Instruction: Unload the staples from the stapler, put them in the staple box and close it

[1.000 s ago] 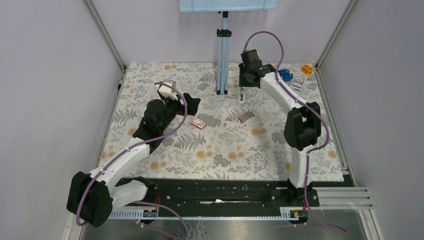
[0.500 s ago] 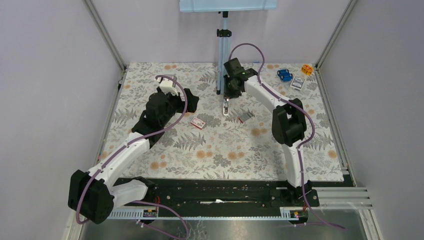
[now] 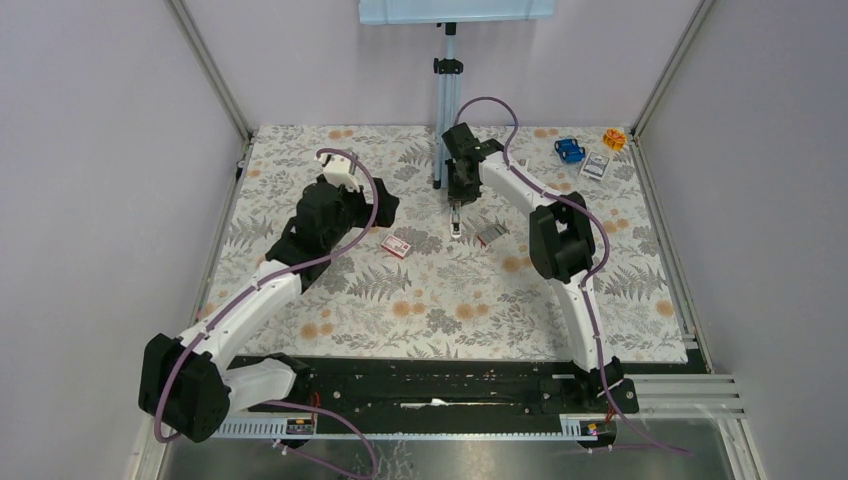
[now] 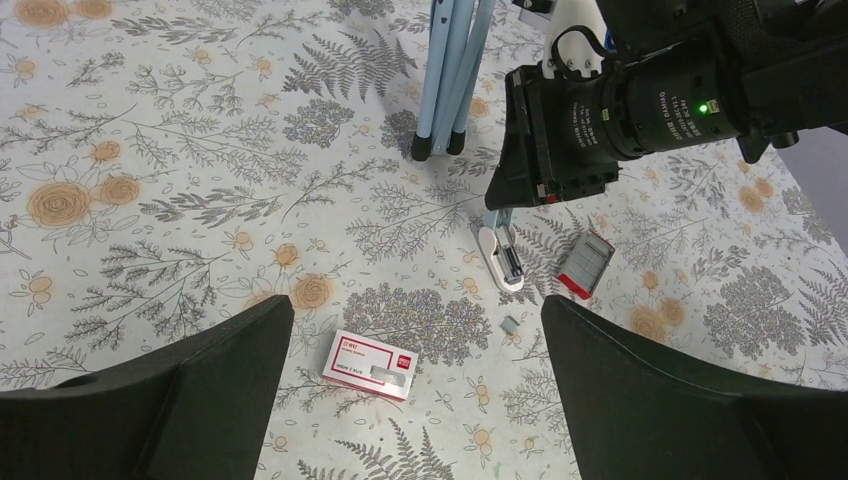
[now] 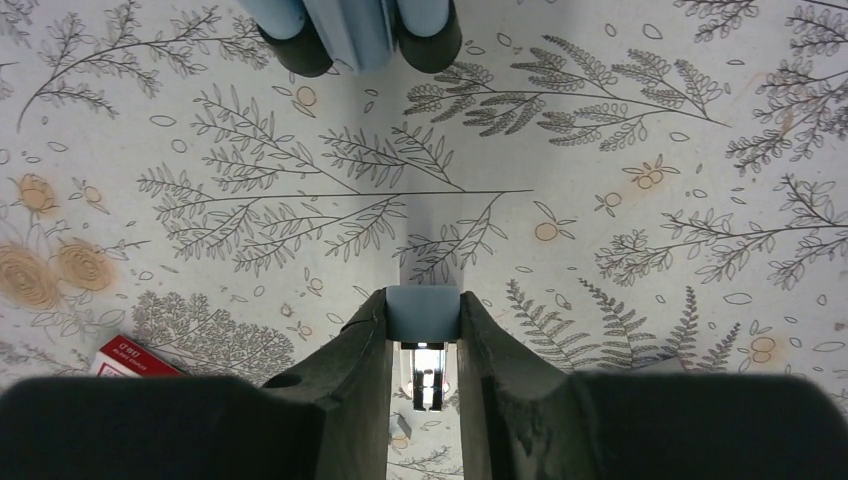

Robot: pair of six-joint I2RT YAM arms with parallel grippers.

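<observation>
Right arm (image 3: 560, 240) is stretched long across the mat (image 4: 150, 150), elbow high, wrist tipped down just beside the foot of the stand (image 4: 447, 80). I've got the right gripper (image 5: 423, 312) clamped on the pale blue top of the stapler (image 4: 500, 255). Its white base hangs open, down at the mat, mid-table toward the far edge. Left arm (image 3: 260, 300) reaches forward at a slant. The left gripper (image 4: 415, 305) is spread wide, holding nothing, hovering above the red staple box (image 4: 368, 363).
</observation>
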